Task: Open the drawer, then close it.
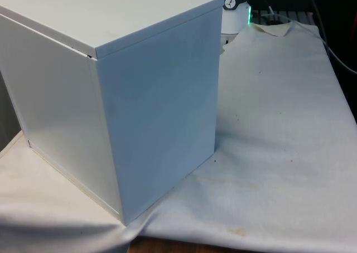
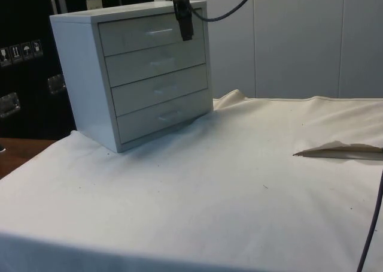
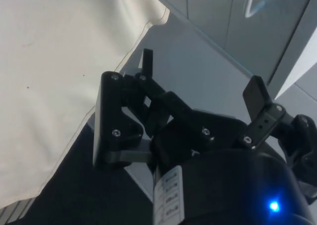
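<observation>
In the side view, going from left to right: the white chest of drawers (image 2: 134,74) stands on the left part of the table, on the white cloth (image 2: 239,182), w/ its front turned to this camera. It has four drawers, one above the other, all pushed in flush, each w/ a small handle in the middle. The top drawer (image 2: 149,33) has its handle (image 2: 159,31) approx. at its centre. The black gripper (image 2: 186,27) hangs at the right end of the top drawer front, near the chest's upper right corner, pointing down. It is to the right of the handle and apart from it, not around it; I cannot tell if it touches the drawer face. Further right the cloth is bare, w/ a raised fold (image 2: 338,151) near the right edge.

In the front view the chest (image 1: 111,97) shows its plain back and side, on the front view's left, and the cloth (image 1: 279,125) spreads to the right.

In the wrist view the two fingers (image 3: 147,61) stand wide apart w/ nothing between them. Beyond them is the grey drawer front, and a handle (image 3: 252,4) shows further off, not between the fingers. The cloth edge (image 3: 59,76) lies on the other side.
</observation>
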Controlling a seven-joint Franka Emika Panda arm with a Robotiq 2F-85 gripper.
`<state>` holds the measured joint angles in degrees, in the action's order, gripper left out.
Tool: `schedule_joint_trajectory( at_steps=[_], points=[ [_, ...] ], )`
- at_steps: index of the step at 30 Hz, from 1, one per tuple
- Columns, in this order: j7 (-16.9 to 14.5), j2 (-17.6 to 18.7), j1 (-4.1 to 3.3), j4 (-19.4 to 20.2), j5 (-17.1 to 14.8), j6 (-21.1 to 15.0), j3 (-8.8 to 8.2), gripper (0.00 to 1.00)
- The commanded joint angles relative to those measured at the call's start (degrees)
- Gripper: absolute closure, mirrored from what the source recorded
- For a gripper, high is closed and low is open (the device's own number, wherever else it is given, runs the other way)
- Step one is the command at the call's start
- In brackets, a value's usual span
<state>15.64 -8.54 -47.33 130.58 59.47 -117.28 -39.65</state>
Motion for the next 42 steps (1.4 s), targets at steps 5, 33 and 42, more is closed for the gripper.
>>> schedule_joint_trajectory(
  at_steps=[5,33,42],
  points=[
    [0.3,-1.4,0.40,1.4,2.9,-2.1,-0.86,0.00],
    [5.2,-4.3,0.92,6.4,15.0,-10.4,-5.56,0.00],
    [7.9,-4.7,0.92,6.9,18.9,-12.5,-6.30,0.00]
  ],
)
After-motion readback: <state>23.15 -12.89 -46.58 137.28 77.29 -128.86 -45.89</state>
